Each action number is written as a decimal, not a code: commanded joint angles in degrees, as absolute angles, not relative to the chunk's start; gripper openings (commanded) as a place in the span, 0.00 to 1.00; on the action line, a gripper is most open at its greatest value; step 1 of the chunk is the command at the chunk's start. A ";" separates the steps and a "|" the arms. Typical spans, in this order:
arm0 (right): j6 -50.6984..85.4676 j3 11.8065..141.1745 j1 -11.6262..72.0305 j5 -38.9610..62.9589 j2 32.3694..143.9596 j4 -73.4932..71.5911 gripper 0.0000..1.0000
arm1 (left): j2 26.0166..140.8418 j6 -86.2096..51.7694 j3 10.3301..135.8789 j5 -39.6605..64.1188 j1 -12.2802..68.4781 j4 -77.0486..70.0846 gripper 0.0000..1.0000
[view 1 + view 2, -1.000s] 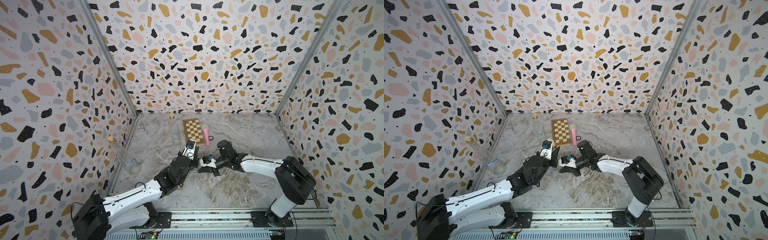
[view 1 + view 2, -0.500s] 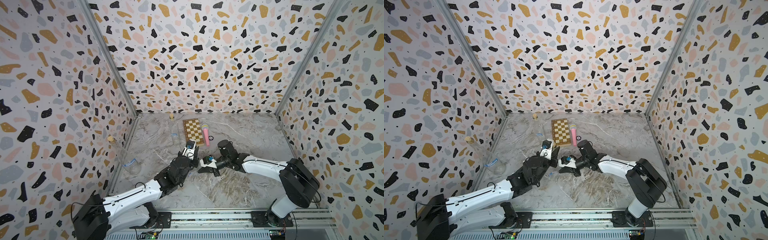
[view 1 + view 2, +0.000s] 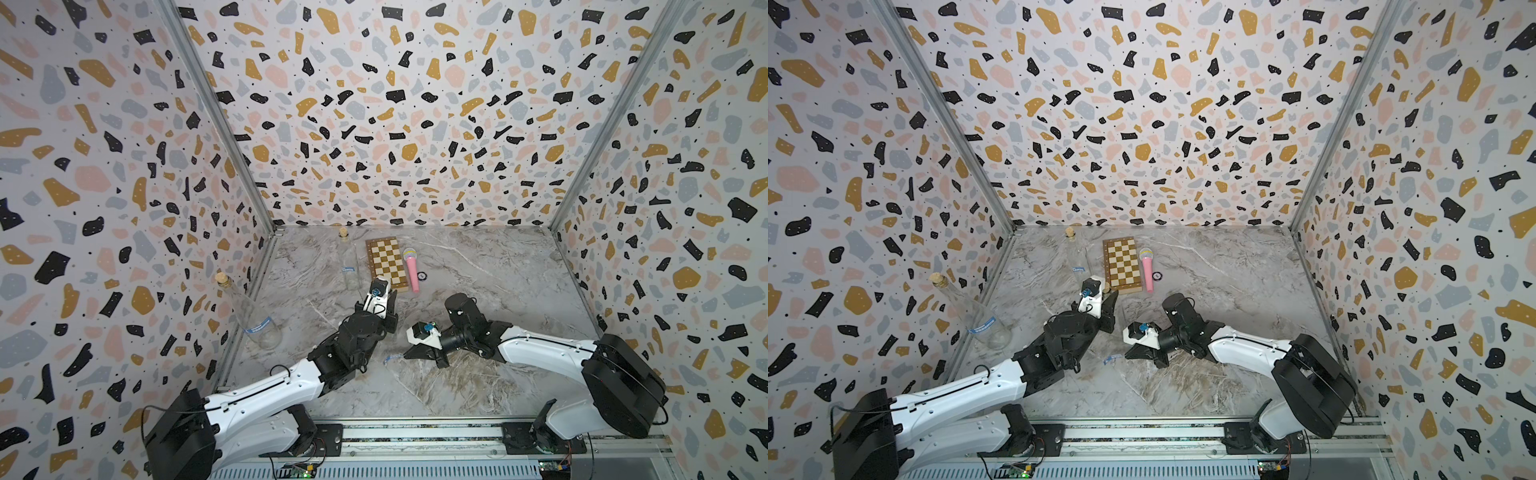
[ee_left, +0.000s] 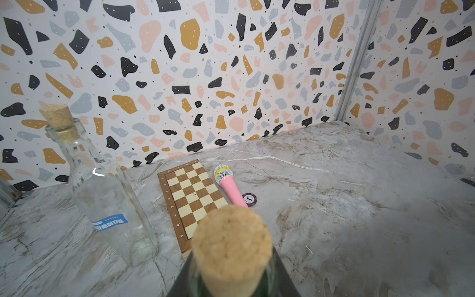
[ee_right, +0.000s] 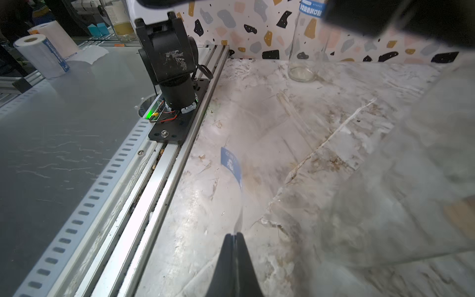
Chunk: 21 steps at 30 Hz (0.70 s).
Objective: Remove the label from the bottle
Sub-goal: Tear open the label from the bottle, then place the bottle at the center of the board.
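Glass, clear and corked: the bottle sits in my left gripper, whose jaws are part closed around its neck. The cork pokes out past the fingertips toward the chessboard. My right gripper is pinched fully closed on a thin clear strip that runs to the blue label. The label hangs low over the marble surface, between my two arms. Whether its far end sticks to the glass I cannot tell.

The left arm stretches forward to mid-table, left gripper clamped on the bottle neck; the right arm folds inward and low, right gripper pinched fully closed on the label.
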<state>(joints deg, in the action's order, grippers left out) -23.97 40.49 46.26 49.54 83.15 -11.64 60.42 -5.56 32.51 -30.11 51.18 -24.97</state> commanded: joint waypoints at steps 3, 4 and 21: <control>-19.43 39.34 46.56 48.73 81.43 -13.80 0.01 | 62.21 -4.55 37.56 -30.84 51.42 -34.19 0.00; -19.02 39.03 46.62 48.74 81.39 -13.96 0.01 | 62.74 -4.20 37.88 -30.85 51.42 -34.94 0.00; -12.30 31.15 45.09 43.20 77.48 -21.79 0.01 | 74.11 -3.74 48.78 -33.56 51.42 -35.83 0.00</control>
<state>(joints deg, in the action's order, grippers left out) -14.96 32.03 45.65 45.10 79.37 -19.31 74.19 -3.29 44.49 -31.57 51.18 -31.44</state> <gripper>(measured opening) 0.041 0.296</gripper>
